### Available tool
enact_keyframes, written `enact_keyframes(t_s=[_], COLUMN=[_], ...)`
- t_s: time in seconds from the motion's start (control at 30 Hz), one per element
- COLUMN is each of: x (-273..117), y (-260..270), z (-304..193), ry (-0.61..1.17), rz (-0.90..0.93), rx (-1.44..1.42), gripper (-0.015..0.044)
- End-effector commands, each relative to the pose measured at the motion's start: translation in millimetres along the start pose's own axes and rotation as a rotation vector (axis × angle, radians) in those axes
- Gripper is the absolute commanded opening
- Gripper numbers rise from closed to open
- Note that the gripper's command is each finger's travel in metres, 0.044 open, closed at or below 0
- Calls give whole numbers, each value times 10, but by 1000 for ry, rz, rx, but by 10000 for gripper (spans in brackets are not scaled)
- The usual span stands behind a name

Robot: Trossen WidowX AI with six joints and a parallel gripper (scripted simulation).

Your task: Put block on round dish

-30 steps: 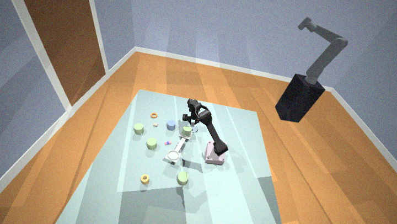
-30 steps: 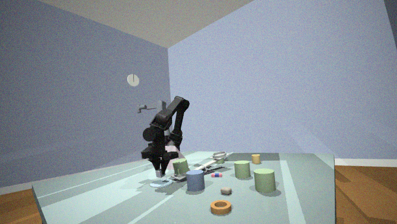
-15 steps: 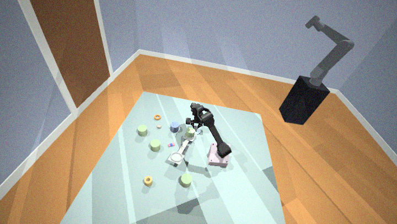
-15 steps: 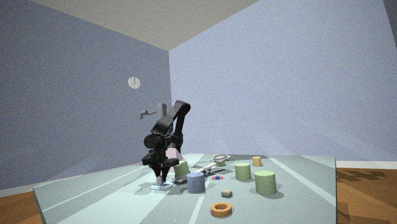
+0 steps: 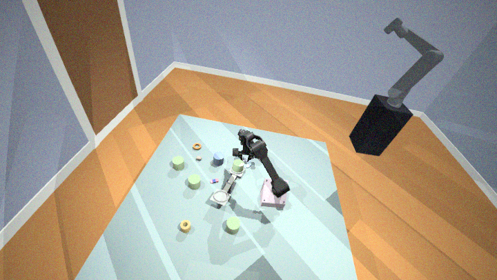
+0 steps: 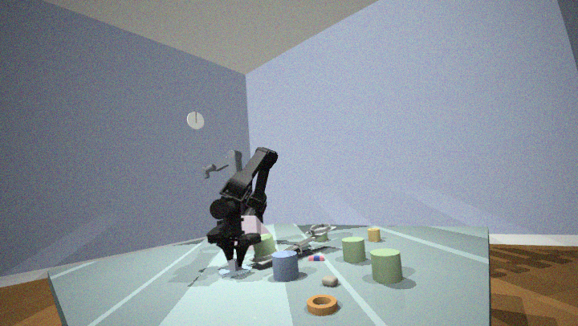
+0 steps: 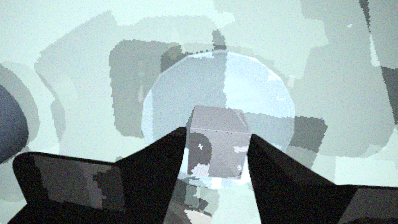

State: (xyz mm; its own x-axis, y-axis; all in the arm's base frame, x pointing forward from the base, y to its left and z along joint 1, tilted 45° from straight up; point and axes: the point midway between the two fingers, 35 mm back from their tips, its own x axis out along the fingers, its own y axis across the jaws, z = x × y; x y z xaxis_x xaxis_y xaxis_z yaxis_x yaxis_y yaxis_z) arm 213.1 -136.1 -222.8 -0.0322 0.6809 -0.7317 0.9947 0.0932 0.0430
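My gripper (image 5: 245, 157) (image 6: 235, 265) (image 7: 216, 137) is open, low over the round dish (image 6: 223, 273) (image 7: 260, 82), with narrow gaps beside the block. The grey block (image 5: 244, 158) (image 6: 232, 265) (image 7: 215, 150) is between the open fingertips, at the dish; exact contact beneath it is hidden. One green cup (image 5: 237, 165) (image 6: 265, 244) stands on the low end of the balance (image 5: 228, 183) (image 6: 300, 246), close to the gripper. The balance's other end is raised and bears no cup. No cup is above the dish.
Green cups (image 5: 178, 163) (image 5: 194, 181) (image 5: 232, 225) (image 6: 386, 266) (image 6: 353, 250) stand on the table. A blue cylinder (image 5: 218, 158) (image 6: 285, 266) (image 7: 10, 122) stands near the dish. An orange ring (image 5: 193, 147) (image 6: 311, 307), a yellow ring (image 5: 185, 229) and a pink box (image 5: 273, 201) are around.
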Motion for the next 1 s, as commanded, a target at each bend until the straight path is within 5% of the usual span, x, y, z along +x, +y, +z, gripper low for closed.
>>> enact_keyframes(t_s=[0.0,0.2,0.3,0.5,0.63,0.97], x=[-7,-133,-544,-599,-981,-1005], y=[4,7,-7,-10,-30,-32], z=[2,8,-2,-4,-11,-12], ry=[-1,-1,2,3,2,2], rz=[1,0,0,0,4,4], rx=[-1,1,6,7,13,13], gripper=[289,440,440,440,440,440])
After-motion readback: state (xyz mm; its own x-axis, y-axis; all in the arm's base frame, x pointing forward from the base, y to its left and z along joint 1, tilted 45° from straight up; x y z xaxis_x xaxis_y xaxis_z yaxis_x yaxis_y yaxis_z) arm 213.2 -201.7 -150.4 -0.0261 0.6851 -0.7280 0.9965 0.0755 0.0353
